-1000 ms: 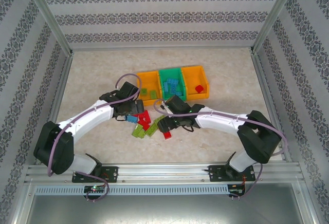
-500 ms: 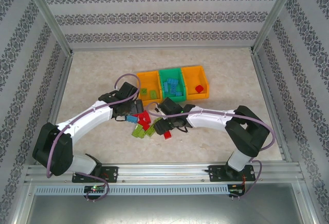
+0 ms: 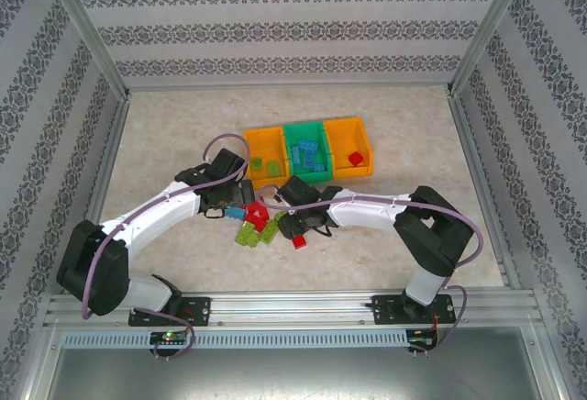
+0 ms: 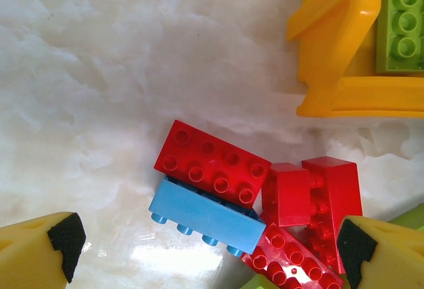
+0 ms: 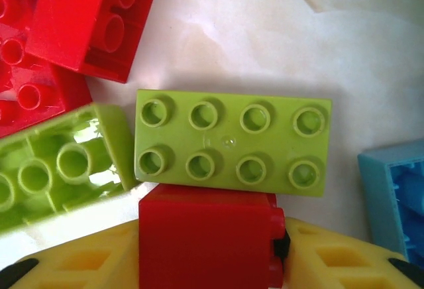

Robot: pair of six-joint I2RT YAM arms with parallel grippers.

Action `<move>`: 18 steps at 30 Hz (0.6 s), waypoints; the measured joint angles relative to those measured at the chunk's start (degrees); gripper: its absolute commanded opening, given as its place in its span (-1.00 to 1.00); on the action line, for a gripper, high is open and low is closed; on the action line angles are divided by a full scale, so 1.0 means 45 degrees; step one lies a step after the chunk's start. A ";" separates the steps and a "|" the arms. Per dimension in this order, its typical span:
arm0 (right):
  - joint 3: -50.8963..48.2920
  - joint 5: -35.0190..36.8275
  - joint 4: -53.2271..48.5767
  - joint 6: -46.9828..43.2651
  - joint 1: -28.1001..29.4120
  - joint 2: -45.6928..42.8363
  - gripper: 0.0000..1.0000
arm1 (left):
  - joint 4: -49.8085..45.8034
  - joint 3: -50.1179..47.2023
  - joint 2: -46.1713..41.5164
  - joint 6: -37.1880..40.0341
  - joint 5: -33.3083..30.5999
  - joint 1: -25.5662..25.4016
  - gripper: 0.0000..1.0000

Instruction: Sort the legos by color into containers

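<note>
Left pincer (image 4: 212, 239) gapes wide, pads (image 4: 66, 236) flanking red and blue legos (image 4: 213, 165) at lower frame — likely poised to pick. Right pincer (image 5: 209, 252) is closing on a red brick (image 5: 205, 226), bottom centre — probably bound for the containers (image 3: 304, 127), upper centre of the counter (image 3: 183, 134).

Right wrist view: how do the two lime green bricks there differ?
The flat green brick lies studs up; the tipped green brick shows its hollow underside. The flat green brick is whole in view, while the tipped green brick runs off the left edge. Both are lime green and lie side by side.
</note>
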 measured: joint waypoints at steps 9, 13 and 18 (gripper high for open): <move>-0.0627 0.0146 -0.0311 0.0024 -0.0257 -0.1647 -0.16 | 0.0000 0.0000 0.0000 -0.0015 0.0010 0.0000 0.99; -0.0816 0.0078 -0.0325 0.0024 -0.1370 -0.3002 -0.15 | 0.0005 0.0000 0.0000 0.0015 0.0049 0.0000 0.99; -0.0602 -0.0107 -0.0345 0.0019 -0.4095 -0.3915 -0.18 | 0.0078 -0.0136 -0.0063 0.0461 0.0306 -0.0073 0.99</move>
